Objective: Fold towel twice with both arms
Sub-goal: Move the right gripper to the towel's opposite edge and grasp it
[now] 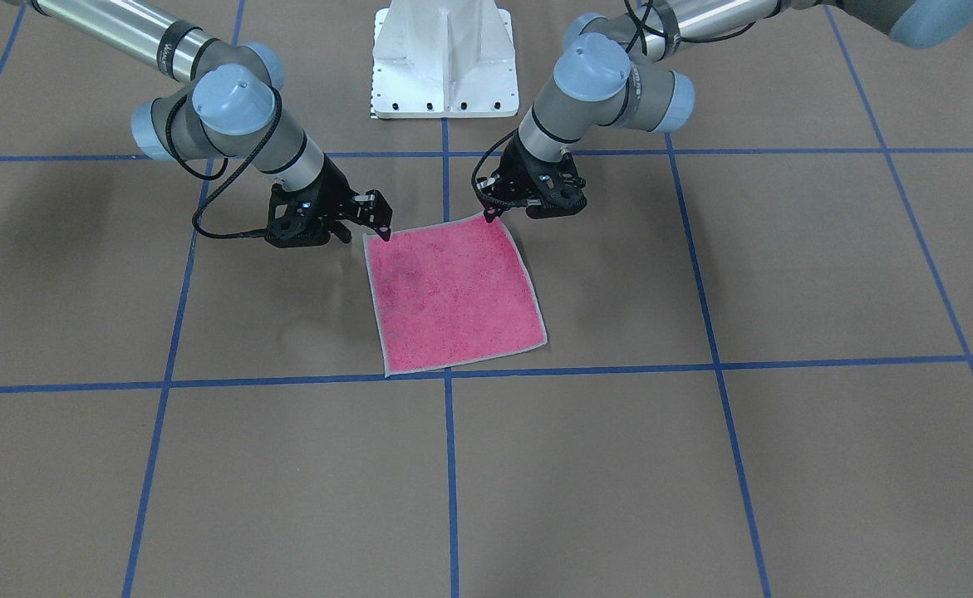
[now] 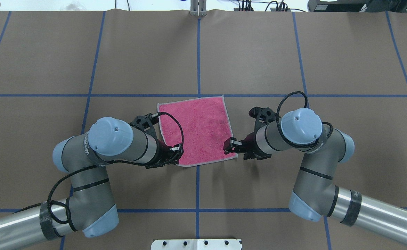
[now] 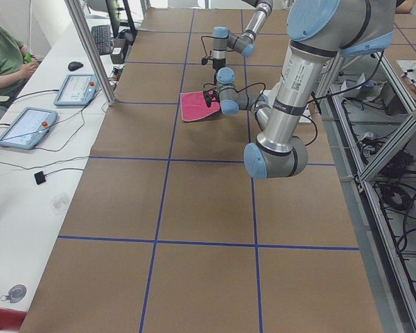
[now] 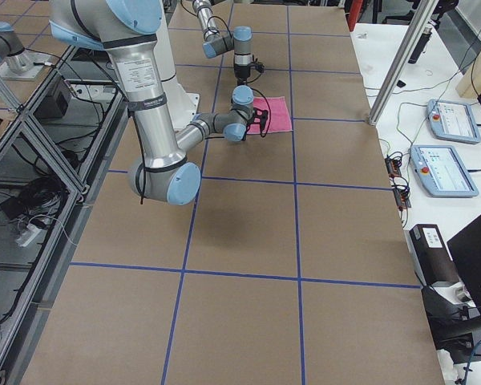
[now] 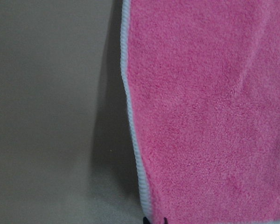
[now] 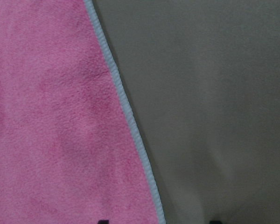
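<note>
The towel (image 1: 453, 299) lies flat, pink face up, with a light grey hem, near the table's middle (image 2: 196, 133). My left gripper (image 2: 177, 152) is at the towel's near-left corner (image 1: 490, 214). In the left wrist view its two fingertips (image 5: 155, 220) sit close together on the hem, shut on the towel, and a shadow runs along that edge. My right gripper (image 2: 232, 146) is at the near-right corner (image 1: 382, 226). In the right wrist view its tips stand wide apart either side of the hem (image 6: 130, 121), open.
The white pedestal base (image 1: 444, 58) stands behind the towel on the robot's side. Blue tape lines (image 2: 198, 52) grid the brown table. A person (image 3: 3, 55) sits at a side desk with tablets (image 3: 73, 89). Metal frames with cables (image 4: 32, 160) border the robot's side.
</note>
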Tool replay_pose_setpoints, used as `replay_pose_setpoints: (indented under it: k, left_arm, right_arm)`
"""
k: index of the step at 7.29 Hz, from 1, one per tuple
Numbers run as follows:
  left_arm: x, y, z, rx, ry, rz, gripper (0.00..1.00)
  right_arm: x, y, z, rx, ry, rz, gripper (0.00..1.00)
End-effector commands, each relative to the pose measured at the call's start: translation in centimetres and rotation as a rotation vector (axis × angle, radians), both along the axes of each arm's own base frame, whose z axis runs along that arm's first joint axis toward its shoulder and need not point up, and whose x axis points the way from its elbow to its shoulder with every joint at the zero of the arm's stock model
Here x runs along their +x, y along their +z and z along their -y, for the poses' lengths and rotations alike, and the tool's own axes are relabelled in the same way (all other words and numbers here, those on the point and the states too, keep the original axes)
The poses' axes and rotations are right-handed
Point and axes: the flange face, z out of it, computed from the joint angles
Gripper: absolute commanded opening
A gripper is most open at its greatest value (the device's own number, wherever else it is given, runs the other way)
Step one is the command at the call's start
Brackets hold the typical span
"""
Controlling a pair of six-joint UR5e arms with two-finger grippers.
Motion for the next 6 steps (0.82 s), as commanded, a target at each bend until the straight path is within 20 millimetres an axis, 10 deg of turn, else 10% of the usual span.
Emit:
replay_pose_setpoints:
  k: [1, 6]
  left_arm:
    - [0.03, 0.06, 0.01, 0.000, 0.000, 0.001, 0.00]
    - [0.02, 0.04, 0.01, 0.000, 0.000, 0.000, 0.00]
  right_arm:
    - [-0.08, -0.43, 0.10, 0.003, 0.001, 0.005, 0.76]
    - [-0.49, -0.14, -0.24, 0.000, -0.007, 0.000, 0.59]
